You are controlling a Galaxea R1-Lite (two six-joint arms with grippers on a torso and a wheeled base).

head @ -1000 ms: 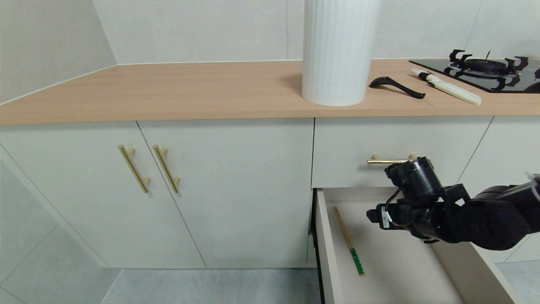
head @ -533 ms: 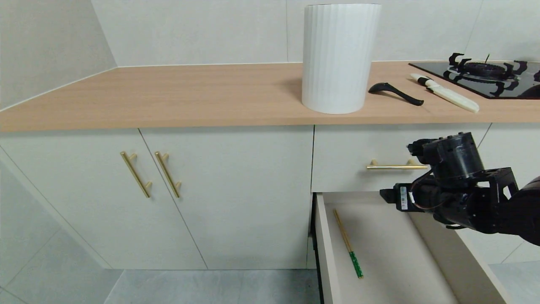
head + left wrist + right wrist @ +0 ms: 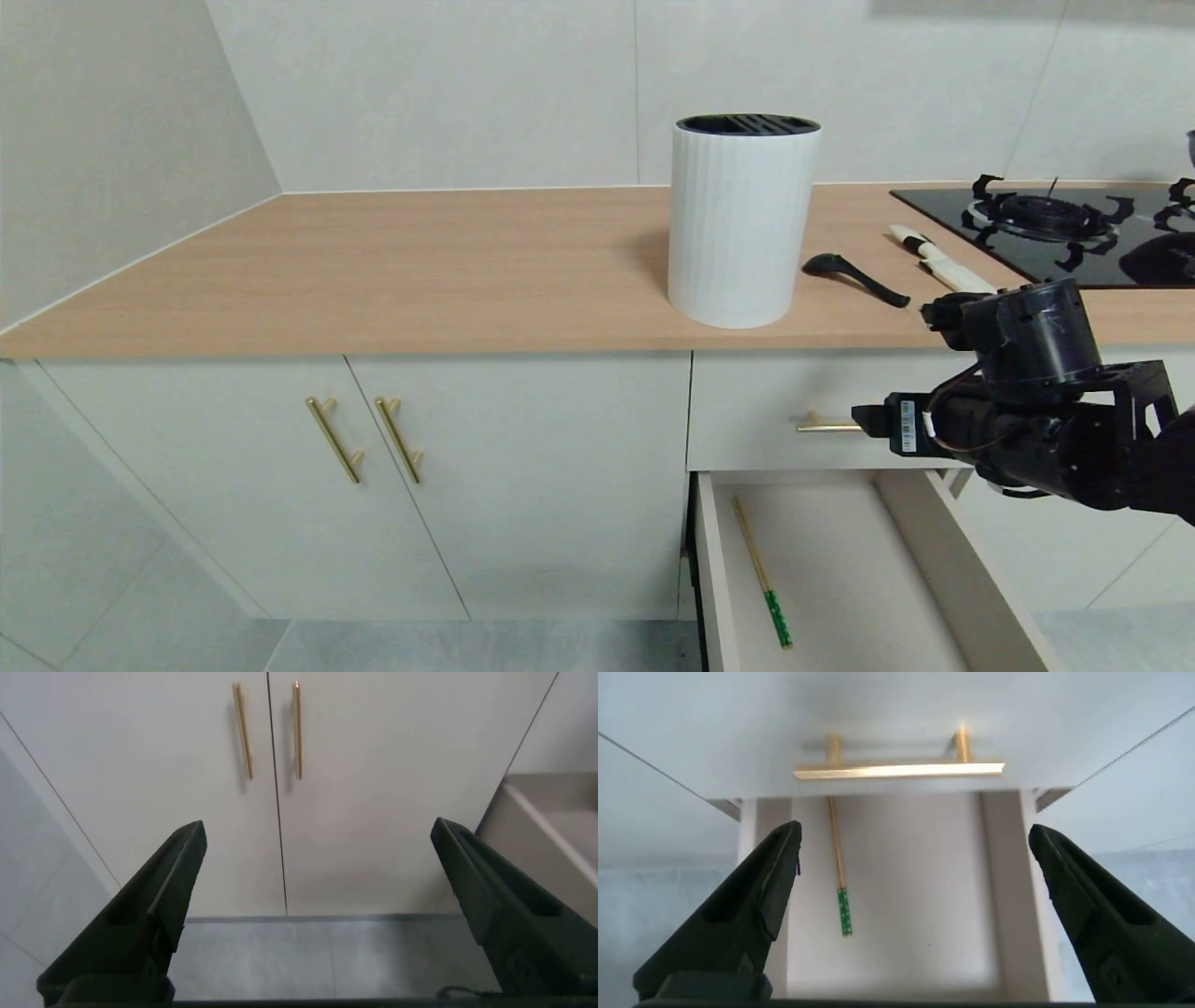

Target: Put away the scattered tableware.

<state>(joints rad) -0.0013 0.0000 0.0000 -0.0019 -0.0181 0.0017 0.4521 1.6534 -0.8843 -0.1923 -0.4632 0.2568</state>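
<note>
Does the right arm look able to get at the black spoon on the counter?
Probably yes: the open right gripper hangs just below the counter, and the black spoon lies uncovered nearby.

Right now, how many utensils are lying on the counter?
2: a black spoon beside the white holder; a white knife between it and the hob, partly behind the right arm.

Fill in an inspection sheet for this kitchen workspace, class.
Surface: wooden countertop over cabinets.
Job's things: black spoon and white knife lie on the countertop beside the white holder; chopsticks lie in the open drawer.
Clutter: nothing seen.
Tools: left tool open, facing the cabinet doors; right tool open, facing the drawer, holding nothing.
Cables: a thin cable loops along the right arm by its gripper.
Surroundings: gas hob on the robot's right; tiled wall behind.
</note>
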